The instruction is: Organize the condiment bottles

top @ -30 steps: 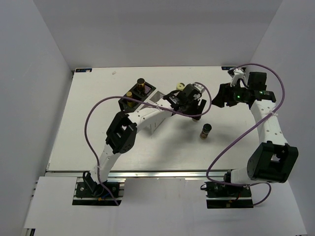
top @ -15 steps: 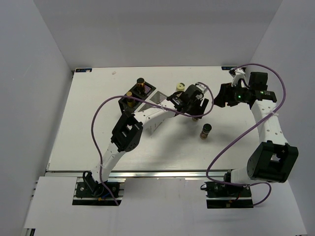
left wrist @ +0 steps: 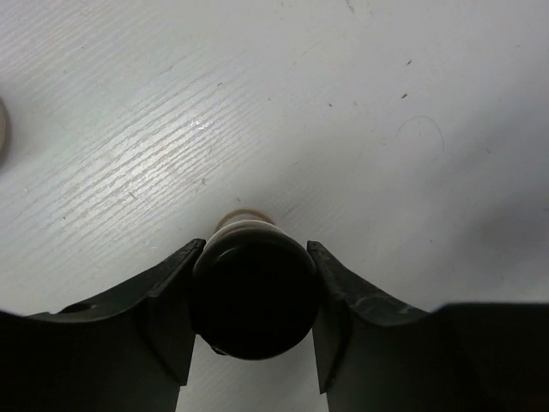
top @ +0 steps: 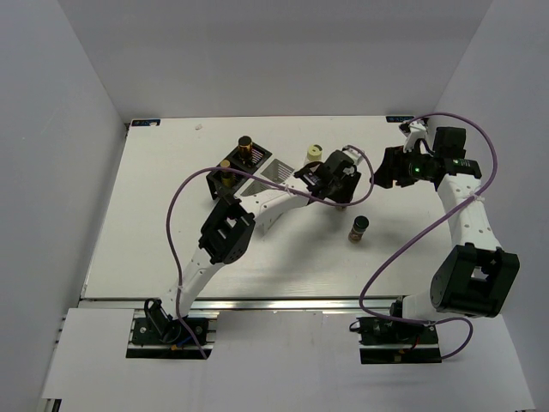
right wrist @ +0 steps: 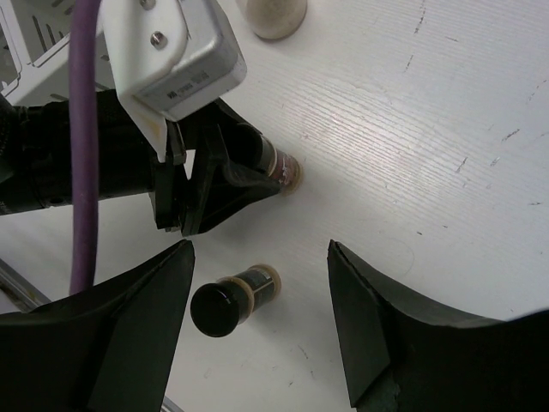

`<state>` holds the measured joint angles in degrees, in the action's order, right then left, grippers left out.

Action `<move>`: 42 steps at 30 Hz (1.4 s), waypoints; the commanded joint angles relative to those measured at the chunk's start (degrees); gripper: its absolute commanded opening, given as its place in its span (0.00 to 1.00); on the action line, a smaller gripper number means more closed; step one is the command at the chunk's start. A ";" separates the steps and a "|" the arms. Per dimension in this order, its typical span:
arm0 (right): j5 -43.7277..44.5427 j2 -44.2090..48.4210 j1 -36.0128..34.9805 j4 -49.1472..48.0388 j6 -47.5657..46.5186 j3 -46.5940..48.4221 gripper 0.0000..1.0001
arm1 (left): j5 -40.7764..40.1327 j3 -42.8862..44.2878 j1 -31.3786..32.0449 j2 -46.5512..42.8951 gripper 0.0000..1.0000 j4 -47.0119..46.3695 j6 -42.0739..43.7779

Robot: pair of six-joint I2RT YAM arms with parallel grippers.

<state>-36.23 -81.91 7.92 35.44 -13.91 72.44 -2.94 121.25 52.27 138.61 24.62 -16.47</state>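
Evidently left end effector [left wrist: 255, 257] clamps the upright dark-capped bottle [left wrist: 253, 300] near its top, likely so it lifts straight. Right end effector [right wrist: 259, 251] stands apart, empty.

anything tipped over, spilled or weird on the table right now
Nothing stands out. The loose amber bottle with a black cap stands upright on the white table, and the left tool holds another black-capped bottle squarely. No spills visible.

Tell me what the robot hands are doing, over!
Left gripper shut on black-capped bottle. Right gripper open, holding nothing. Second dark bottle nearby, not touching. Over.
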 commanded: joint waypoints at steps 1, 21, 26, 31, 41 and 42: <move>-1.04 -0.18 0.43 -1.87 0.20 0.15 0.69 | -0.31 2.15 0.20 -1.49 0.51 -1.16 0.12; -1.48 -0.44 0.51 -1.78 -0.68 -0.81 0.21 | -13.23 0.04 -1.29 -20.03 0.00 2.26 5.57; -1.65 -0.71 0.51 -1.25 -1.38 -0.90 0.00 | -15.77 -3.29 -3.93 -26.54 0.00 4.99 4.34; -1.91 -0.97 0.51 -0.99 -1.91 -0.81 0.02 | -16.31 -9.45 -9.28 -30.32 0.00 6.93 2.15; -2.00 -1.32 0.51 -0.37 -2.52 -0.64 0.14 | -15.17 -16.75 -13.07 -31.38 0.00 7.28 2.32; -1.92 -1.41 0.43 -0.37 -2.61 -0.55 0.14 | -14.99 -17.18 -13.07 -31.29 0.00 6.93 2.32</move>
<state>-36.69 -82.89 8.19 35.09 -15.55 71.59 -18.68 104.25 38.61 108.95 32.69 -14.00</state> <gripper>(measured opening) 0.137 0.551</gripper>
